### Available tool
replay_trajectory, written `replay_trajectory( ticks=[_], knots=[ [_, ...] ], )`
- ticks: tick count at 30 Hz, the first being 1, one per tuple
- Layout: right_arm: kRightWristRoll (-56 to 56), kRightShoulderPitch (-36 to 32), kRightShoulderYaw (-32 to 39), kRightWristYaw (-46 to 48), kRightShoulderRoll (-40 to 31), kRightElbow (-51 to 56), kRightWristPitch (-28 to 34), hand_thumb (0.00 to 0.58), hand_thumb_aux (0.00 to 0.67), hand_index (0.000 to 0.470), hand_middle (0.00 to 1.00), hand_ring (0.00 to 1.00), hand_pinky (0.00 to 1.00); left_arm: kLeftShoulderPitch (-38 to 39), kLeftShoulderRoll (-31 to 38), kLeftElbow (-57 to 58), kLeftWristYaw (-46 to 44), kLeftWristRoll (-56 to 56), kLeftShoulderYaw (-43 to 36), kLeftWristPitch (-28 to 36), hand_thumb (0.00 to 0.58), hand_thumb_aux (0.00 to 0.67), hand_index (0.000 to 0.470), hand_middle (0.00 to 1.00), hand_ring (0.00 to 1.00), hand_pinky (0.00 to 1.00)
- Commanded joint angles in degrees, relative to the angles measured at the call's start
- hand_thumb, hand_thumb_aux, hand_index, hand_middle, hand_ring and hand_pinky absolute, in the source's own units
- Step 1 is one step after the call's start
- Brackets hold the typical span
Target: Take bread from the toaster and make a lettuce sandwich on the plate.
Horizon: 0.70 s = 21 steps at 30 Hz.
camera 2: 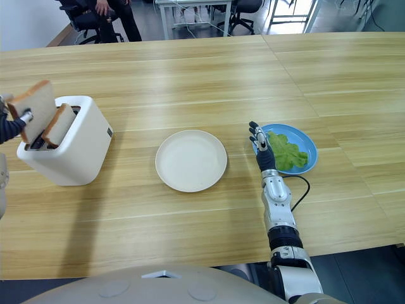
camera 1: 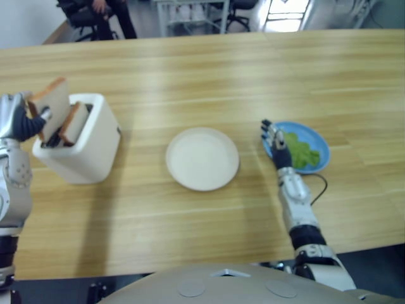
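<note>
Bread slice (camera 1: 54, 102) pinched by left hand (camera 1: 20, 122) over toaster (camera 1: 90, 151).

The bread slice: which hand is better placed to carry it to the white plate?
Left. The left hand holds the bread slice, raised from the toaster. The right hand lies open at the blue plate of lettuce, across the white plate from the toaster.

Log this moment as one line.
left hand: holds bread slice raised at toaster | second slice: in slot | right hand: open, at blue dish of lettuce | white plate: no bread
</note>
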Motion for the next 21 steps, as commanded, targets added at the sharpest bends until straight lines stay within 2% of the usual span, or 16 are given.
replay_trajectory(
  ticks=[1, 3, 5, 12, 17, 21],
  knots=[
    [-0.41, 0.36, 0.51, 0.14, -0.01, 0.59, 0.72, 0.0, 0.0, 0.0, 0.0, 0.0, 0.0, -1.57, -0.94, -8.37, 4.88, -0.41, 7.33, -4.53, 0.58, 0.67, 0.46, 1.0, 1.0, 1.0],
    [-0.37, 0.22, 0.68, 0.19, -0.02, 0.75, 0.81, 0.0, 0.0, 0.0, 0.0, 0.0, 0.0, -3.33, -2.76, -12.22, 4.47, -4.47, 8.79, -7.14, 0.58, 0.67, 0.46, 1.0, 1.0, 1.0],
    [-0.32, 0.02, 0.76, 0.23, -0.02, 0.98, 0.89, 0.0, 0.0, 0.0, 0.0, 0.0, 0.0, -5.96, -5.58, -13.89, 1.35, -11.62, 6.7, -9.3, 0.58, 0.67, 0.46, 1.0, 1.0, 1.0],
    [-0.17, -0.53, 0.83, 0.32, 0.12, 1.46, 1.0, 0.0, 0.0, 0.0, 0.0, 0.0, 0.0, -12.0, -21.61, -8.64, -12.68, -33.2, -9.06, -10.13, 0.58, 0.67, 0.46, 1.0, 1.0, 1.0],
    [0.05, -0.75, 0.65, 0.62, -0.01, 1.83, 1.07, 0.0, 0.0, 0.0, 0.0, 0.0, 0.0, -12.93, -30.54, 1.07, -22.2, -41.03, -18.61, -9.27, 0.58, 0.67, 0.46, 1.0, 1.0, 1.0],
    [0.49, -0.72, 0.08, 0.54, -0.15, 2.04, 1.14, 0.0, 0.0, 0.0, 0.0, 0.0, 0.0, -16.71, -34.57, 15.39, -25.77, -39.73, -24.84, -4.95, 0.58, 0.67, 0.46, 1.0, 1.0, 1.0]
  ],
)
